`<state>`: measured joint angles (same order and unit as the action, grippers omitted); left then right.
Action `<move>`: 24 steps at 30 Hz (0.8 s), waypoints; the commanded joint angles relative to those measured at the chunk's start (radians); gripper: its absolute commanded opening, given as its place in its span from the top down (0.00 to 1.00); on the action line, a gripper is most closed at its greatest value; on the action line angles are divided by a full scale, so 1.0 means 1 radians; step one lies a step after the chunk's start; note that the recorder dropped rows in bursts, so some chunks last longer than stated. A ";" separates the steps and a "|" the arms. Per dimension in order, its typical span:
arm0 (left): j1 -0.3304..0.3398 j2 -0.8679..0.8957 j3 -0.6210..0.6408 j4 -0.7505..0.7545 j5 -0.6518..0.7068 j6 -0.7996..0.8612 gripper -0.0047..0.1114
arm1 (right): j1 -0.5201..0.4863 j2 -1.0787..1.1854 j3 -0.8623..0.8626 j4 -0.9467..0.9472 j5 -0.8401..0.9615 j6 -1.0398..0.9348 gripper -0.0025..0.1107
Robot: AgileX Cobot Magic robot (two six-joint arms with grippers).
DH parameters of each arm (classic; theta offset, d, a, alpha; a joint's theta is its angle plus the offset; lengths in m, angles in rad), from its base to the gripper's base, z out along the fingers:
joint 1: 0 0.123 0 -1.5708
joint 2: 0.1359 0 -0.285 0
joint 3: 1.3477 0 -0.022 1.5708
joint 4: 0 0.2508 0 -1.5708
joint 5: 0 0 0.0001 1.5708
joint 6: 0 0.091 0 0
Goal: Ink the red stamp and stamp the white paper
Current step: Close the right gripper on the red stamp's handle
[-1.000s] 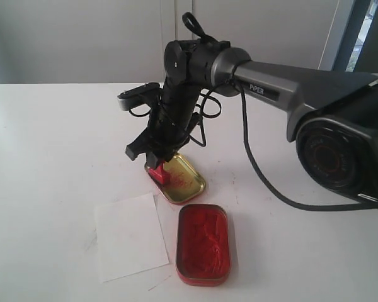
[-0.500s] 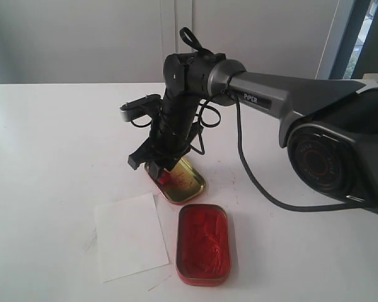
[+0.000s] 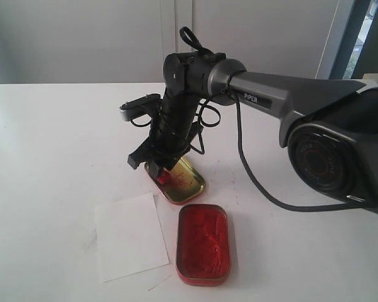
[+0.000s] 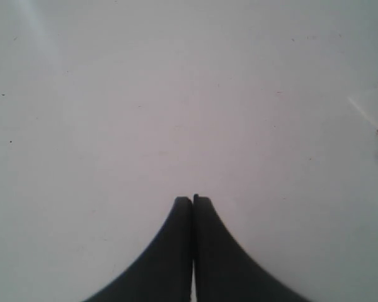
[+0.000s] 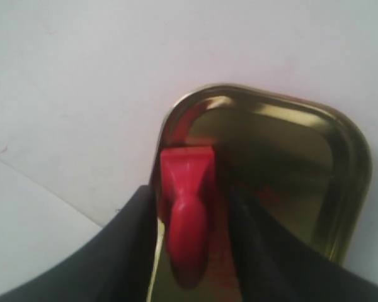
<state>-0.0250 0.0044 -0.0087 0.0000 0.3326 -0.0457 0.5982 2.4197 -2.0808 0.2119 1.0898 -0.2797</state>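
Lying nearest on the white table (image 3: 50, 157), the white paper (image 3: 129, 236) is flat, just left of the open tin of red ink paste (image 3: 202, 244). Just beyond the tin sits the gold lid (image 3: 188, 181) with red smears. The red stamp (image 5: 184, 220) stands in the lid's left end. The right gripper (image 3: 160, 170) reaches down over it, jaws spread to either side of the handle, with a gap showing on one side. The left gripper (image 4: 193, 201), outside the exterior view, has its fingers pressed together over bare tabletop.
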 commanded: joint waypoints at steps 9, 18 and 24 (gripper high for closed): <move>0.002 -0.004 0.009 0.000 0.004 -0.003 0.96 | 0.002 -0.025 -0.004 -0.007 0.004 -0.004 0.66; 0.002 -0.004 0.009 0.000 0.004 -0.003 0.96 | 0.002 -0.025 -0.004 -0.005 0.000 -0.004 0.82; 0.002 -0.004 0.009 0.000 0.004 -0.003 0.96 | 0.002 -0.025 -0.004 -0.003 0.006 -0.004 0.98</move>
<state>-0.0250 0.0044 -0.0087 0.0000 0.3326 -0.0457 0.5982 2.4051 -2.0808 0.2083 1.0898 -0.2797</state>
